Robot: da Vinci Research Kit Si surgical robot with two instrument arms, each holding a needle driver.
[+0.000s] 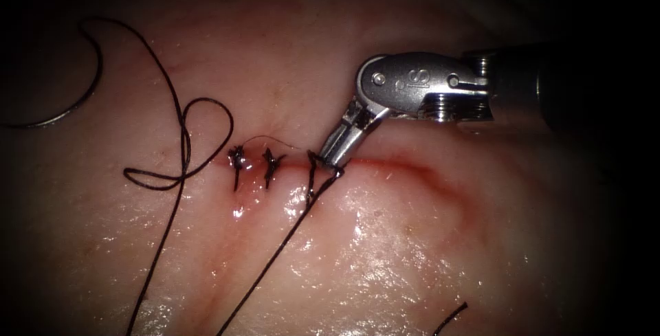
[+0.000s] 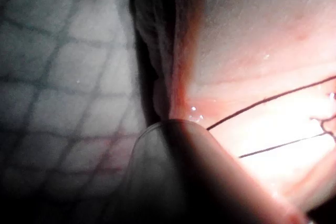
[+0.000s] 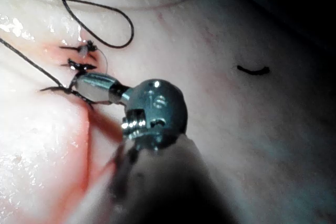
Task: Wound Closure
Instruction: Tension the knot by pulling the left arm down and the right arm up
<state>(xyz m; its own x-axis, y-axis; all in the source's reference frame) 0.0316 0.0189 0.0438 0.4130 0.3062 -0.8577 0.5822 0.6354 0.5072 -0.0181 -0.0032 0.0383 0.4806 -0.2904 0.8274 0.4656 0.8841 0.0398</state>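
From the endoscope, my right arm's steel needle driver (image 1: pixel 335 159) comes in from the right, its jaws together on the dark braided thread (image 1: pixel 275 257) at the third knot on the cut (image 1: pixel 399 165). The thin curved steel needle (image 1: pixel 75 99) lies loose on the pale, wet tissue (image 1: pixel 412 253), well left of the cut, not in it (stiff and slippery, I judge; best gripped mid-curve).

In the left wrist view, two thread strands (image 2: pixel 273 98) cross the tissue.

In the right wrist view, the jaws pinch thread beside two finished stitches (image 3: pixel 79 59); the thread looks limp and light.

Wet, glossy tissue (image 1: pixel 385 253) — dull dark thread (image 1: pixel 275 253); polished metal right tool (image 1: pixel 335 162) and thin, shiny metal needle (image 1: pixel 75 106).
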